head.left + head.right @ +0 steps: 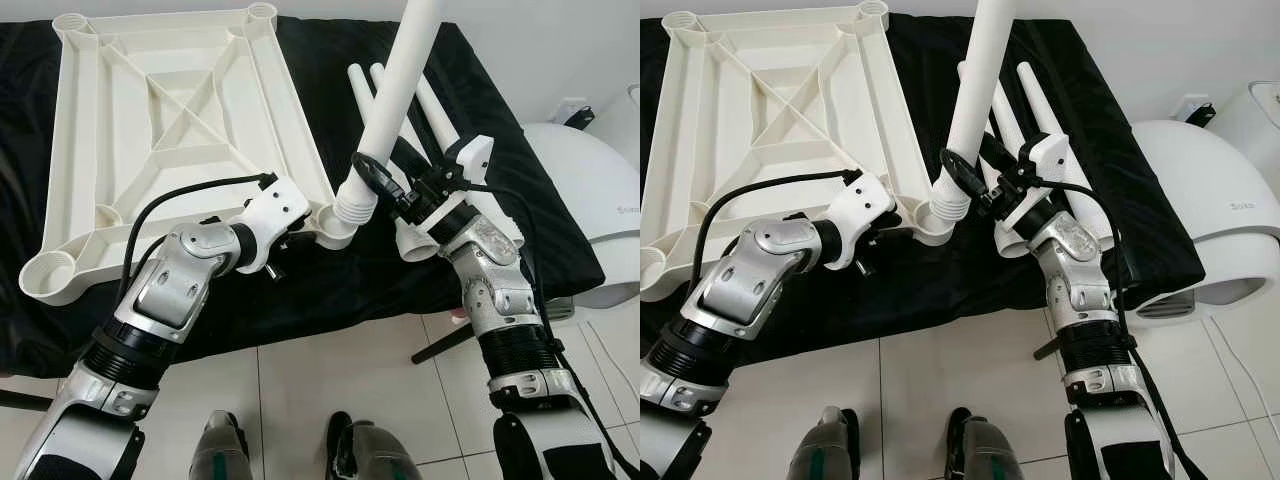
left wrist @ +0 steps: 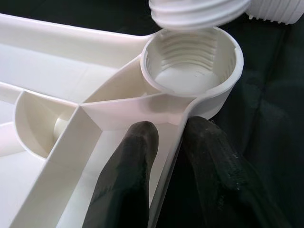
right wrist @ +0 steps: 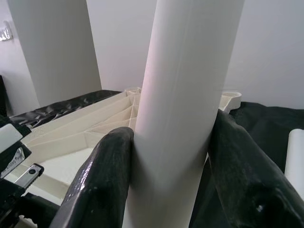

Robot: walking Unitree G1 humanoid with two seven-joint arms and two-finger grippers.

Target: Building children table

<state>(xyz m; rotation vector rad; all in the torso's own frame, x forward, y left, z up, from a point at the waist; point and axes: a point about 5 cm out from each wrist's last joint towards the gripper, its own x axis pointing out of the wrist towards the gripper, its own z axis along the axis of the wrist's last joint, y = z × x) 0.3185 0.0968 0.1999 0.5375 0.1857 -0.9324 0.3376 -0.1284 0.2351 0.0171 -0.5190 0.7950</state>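
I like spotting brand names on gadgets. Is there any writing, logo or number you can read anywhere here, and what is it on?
Grey lettering on the rounded white appliance to the robot's right: small and blurred, it looks like "Suko", but I'm not sure of the spelling.
White table top, the table leg in the right gripper and the spare legs: no print.
Robot arms, the left gripper, black cloth: no readable text.

Both arms bent inward, grippers working close together.
The left gripper (image 2: 164, 156) pinches a frame (image 1: 160, 120) rib between its fingers; the right gripper (image 3: 173, 190) clamps a leg (image 3: 185, 95) between both fingers.
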